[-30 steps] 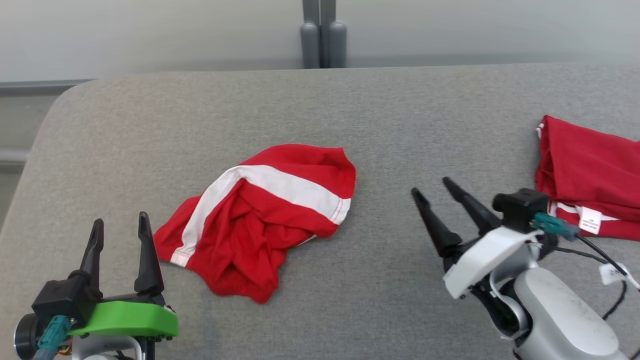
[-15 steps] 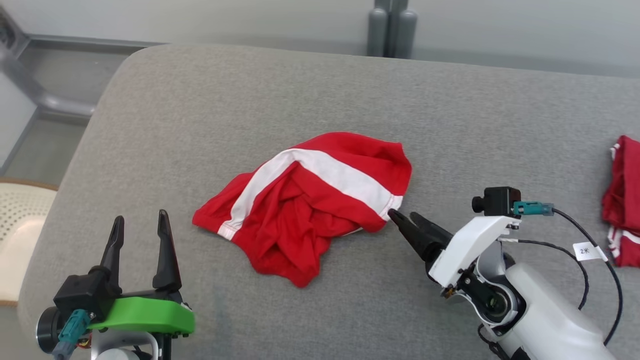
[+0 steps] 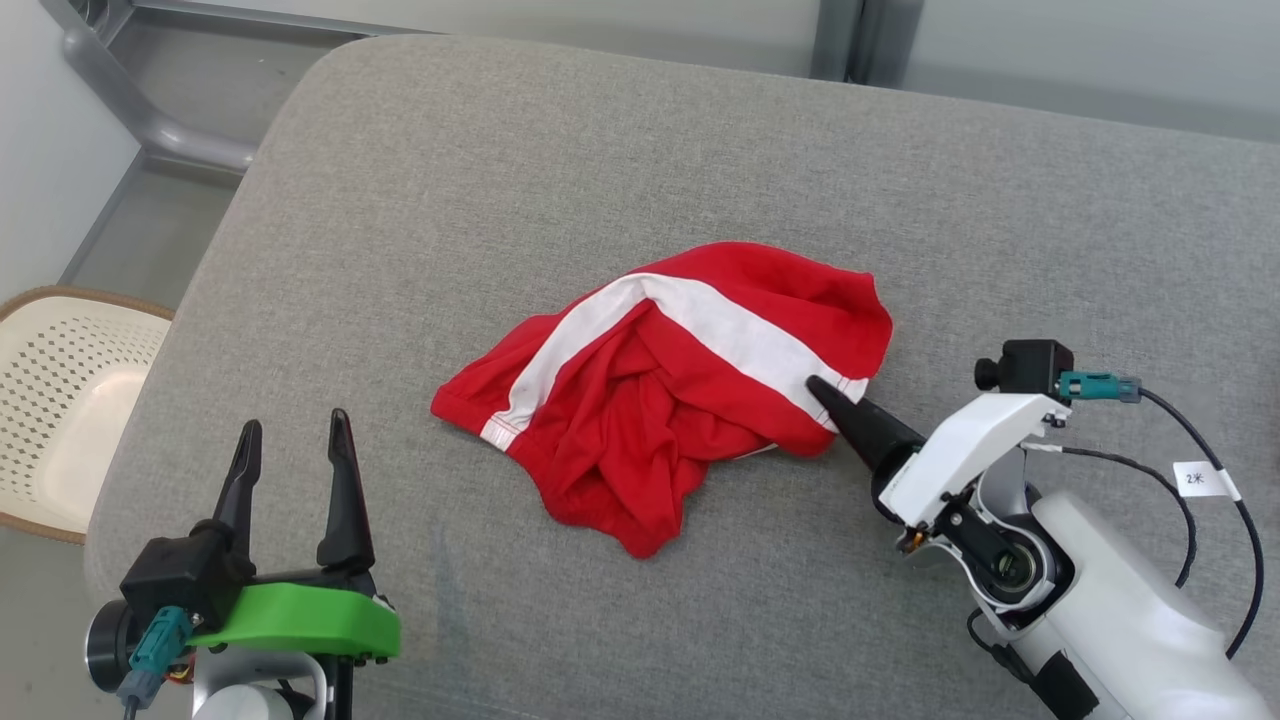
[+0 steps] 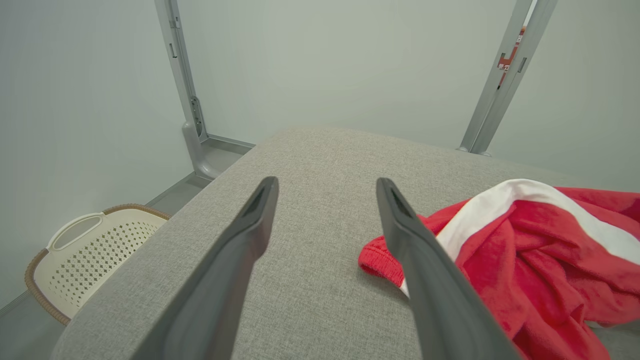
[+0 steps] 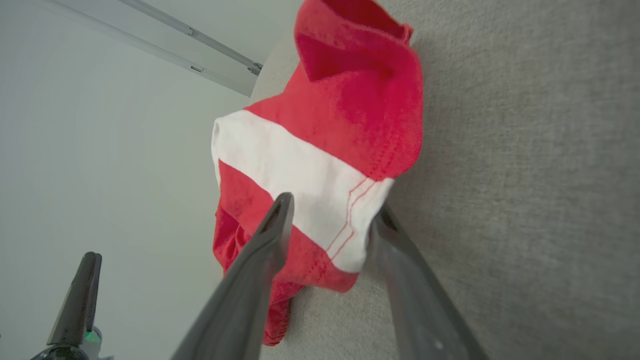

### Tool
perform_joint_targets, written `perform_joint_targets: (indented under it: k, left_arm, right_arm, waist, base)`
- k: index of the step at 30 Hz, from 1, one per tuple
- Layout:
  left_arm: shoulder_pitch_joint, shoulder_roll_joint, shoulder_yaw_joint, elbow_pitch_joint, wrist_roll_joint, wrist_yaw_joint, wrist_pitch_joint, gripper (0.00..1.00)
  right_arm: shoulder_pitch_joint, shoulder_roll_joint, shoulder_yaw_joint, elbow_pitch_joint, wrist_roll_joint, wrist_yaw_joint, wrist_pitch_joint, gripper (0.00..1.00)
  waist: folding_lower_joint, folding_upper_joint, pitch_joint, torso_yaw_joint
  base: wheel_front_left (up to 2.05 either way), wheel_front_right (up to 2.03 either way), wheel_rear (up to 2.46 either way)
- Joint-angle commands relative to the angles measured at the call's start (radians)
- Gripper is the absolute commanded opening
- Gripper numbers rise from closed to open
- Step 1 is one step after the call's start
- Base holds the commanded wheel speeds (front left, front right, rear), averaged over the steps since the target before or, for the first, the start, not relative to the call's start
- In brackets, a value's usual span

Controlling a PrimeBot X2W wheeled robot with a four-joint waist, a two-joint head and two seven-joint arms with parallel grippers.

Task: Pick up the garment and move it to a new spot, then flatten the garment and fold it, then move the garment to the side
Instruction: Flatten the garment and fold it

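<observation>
A crumpled red garment with a broad white stripe (image 3: 650, 420) lies near the middle of the grey fabric-covered tabletop (image 3: 600, 150), somewhat toward the near edge. The right gripper (image 3: 818, 388) reaches its right end. Its fingers (image 5: 250, 280) stand half apart, one on each side of the white hem corner. I cannot tell if they press the cloth. The left gripper (image 3: 295, 425) hovers at the near left corner, fingers wide and empty, apart from the garment. A cream perforated plastic basket (image 3: 60, 390) stands on the floor beyond the left edge.

Left gripper (image 3: 295, 420) fingers spread upright; right gripper (image 5: 331, 205) fingers parted, angled leftward.
</observation>
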Motion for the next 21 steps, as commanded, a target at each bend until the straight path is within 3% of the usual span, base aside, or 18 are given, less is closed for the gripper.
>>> perform_joint_targets:
  k: [1, 11, 21]
  left_arm:
    - [-0.010, -0.001, 0.001, 0.004, -0.003, 0.000, -0.006, 1.00]
    - [-0.004, 0.014, 0.006, 0.011, -0.015, 0.000, 0.000, 1.00]
    - [0.004, 0.042, 0.002, 0.002, -0.020, 0.002, 0.043, 1.00]
  right_arm:
    - [-0.014, -0.007, 0.004, -0.003, -0.003, 0.001, -0.012, 0.00]
    - [-0.012, -0.058, 0.057, -0.090, 0.010, 0.001, -0.038, 0.00]
    - [0.020, -0.270, 0.117, -0.280, 0.049, 0.001, 0.106, 0.00]
  waist:
    - [0.0000, 0.0000, 0.000, -0.001]
    - [0.0000, 0.0000, -0.032, -0.076]
    - [0.0000, 0.0000, -0.069, -0.212]
  base:
    - [0.00, 0.00, 0.00]
    - [0.00, 0.00, 0.00]
    - [0.00, 0.00, 0.00]
